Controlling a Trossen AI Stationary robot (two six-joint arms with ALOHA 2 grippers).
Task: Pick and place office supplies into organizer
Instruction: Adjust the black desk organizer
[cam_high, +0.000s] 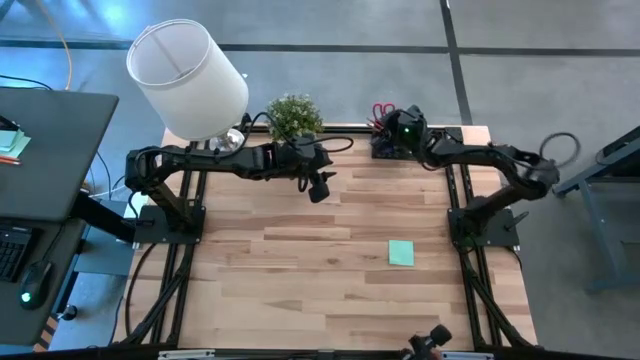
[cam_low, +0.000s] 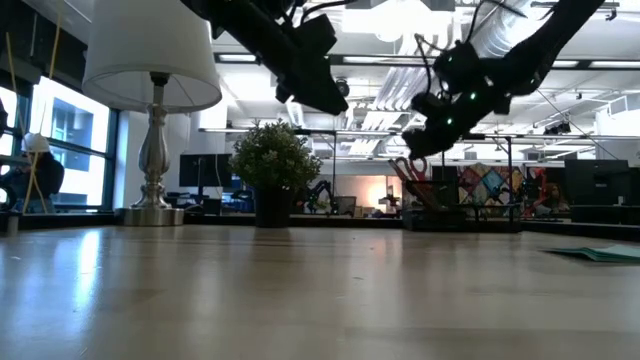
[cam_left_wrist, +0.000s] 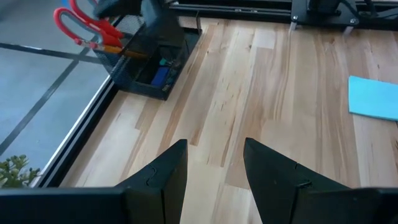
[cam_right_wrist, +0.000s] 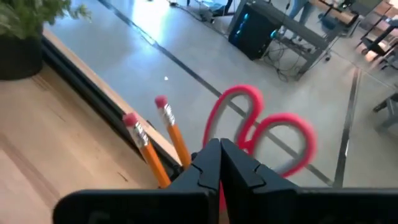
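The black organizer stands at the table's far edge, right of the middle. Red-handled scissors and two orange pencils stick up out of it, and a blue item lies in one compartment. My right gripper hangs over the organizer, shut, its tips right in front of the scissors' handles. A mint-green sticky-note pad lies flat on the table toward the right. My left gripper hovers open above the table's far middle, holding nothing. My right gripper has its fingertips closed together just in front of the scissors' red handle loops, coming at a shallow slant from the table's right. A red sliver shows between the fingers lower down. Whether the fingers touch the scissors I cannot tell.
A potted plant and a lamp with a white shade stand at the far left. Black arm mounts flank the table. Bare wood lies across the middle and the near side.
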